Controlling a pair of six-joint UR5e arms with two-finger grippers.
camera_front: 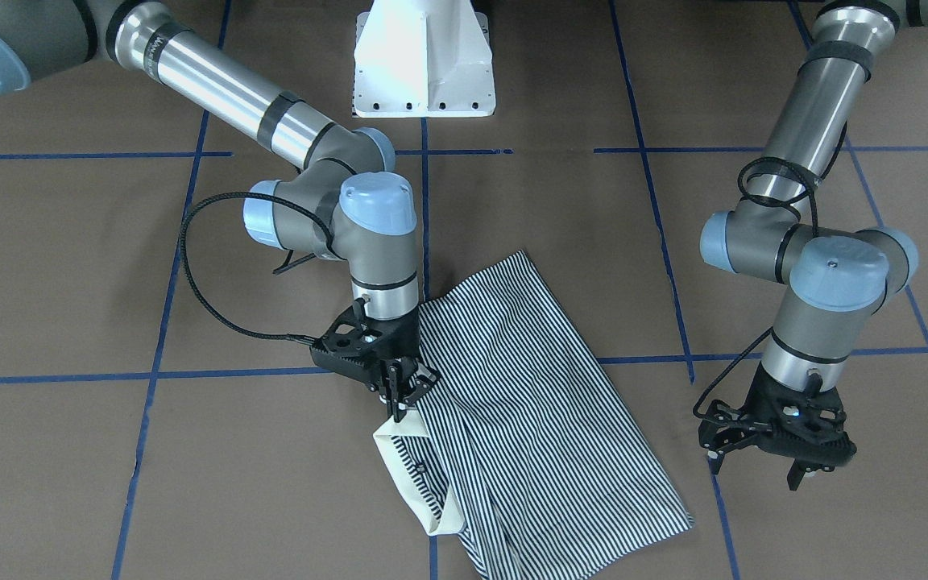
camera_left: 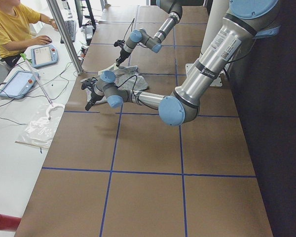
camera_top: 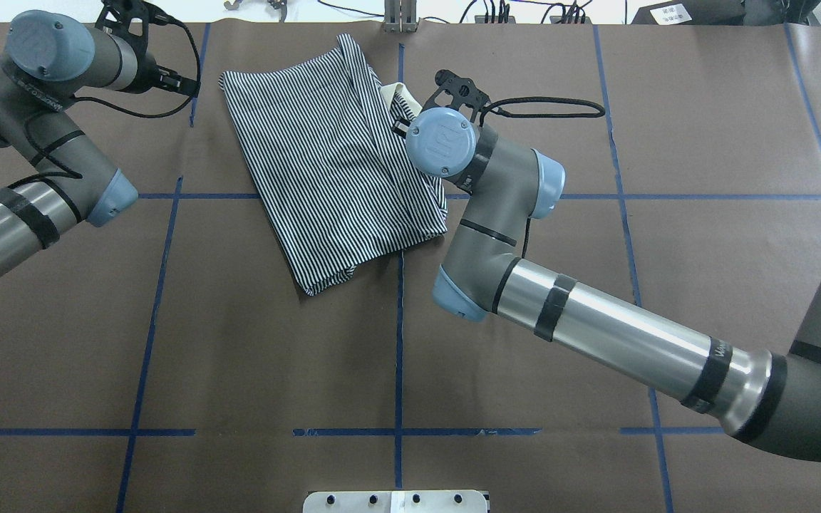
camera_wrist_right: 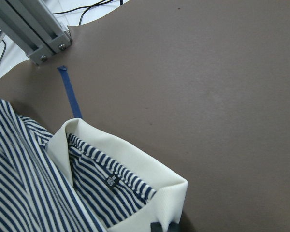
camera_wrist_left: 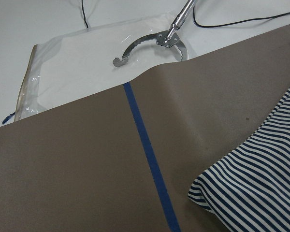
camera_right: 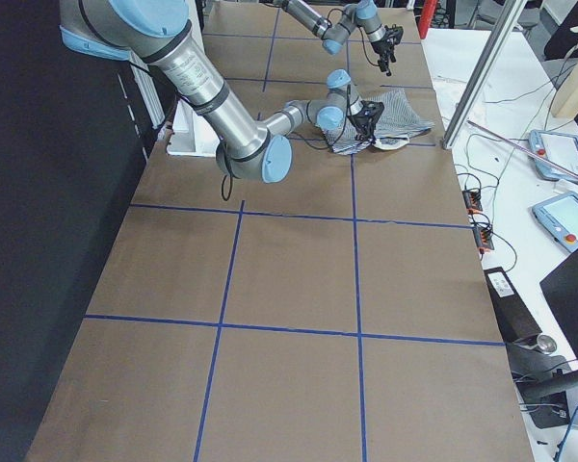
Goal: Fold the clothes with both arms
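The navy-and-white striped shirt (camera_front: pixel 528 387) lies folded into a long slanted panel near the table's far middle (camera_top: pixel 325 164). Its cream collar (camera_front: pixel 408 475) with a small dark label inside sticks out at one end, and the right wrist view shows the collar (camera_wrist_right: pixel 125 154) standing up. My right gripper (camera_front: pixel 396 412) points down at the collar's edge, its fingers drawn together on the shirt. My left gripper (camera_front: pixel 754 477) hangs open beside the shirt's other long edge, apart from it, with nothing between its fingers. The left wrist view shows only a shirt corner (camera_wrist_left: pixel 261 193).
Blue tape lines (camera_front: pixel 432 374) grid the brown table. The white pedestal base (camera_front: pixel 424 72) stands at the robot's side. An aluminium post (camera_wrist_right: pixel 34 34) rises at the far edge. A plastic bag with a metal tool (camera_wrist_left: pixel 154 41) lies beyond it. A person (camera_left: pixel 10 29) sits at the side bench.
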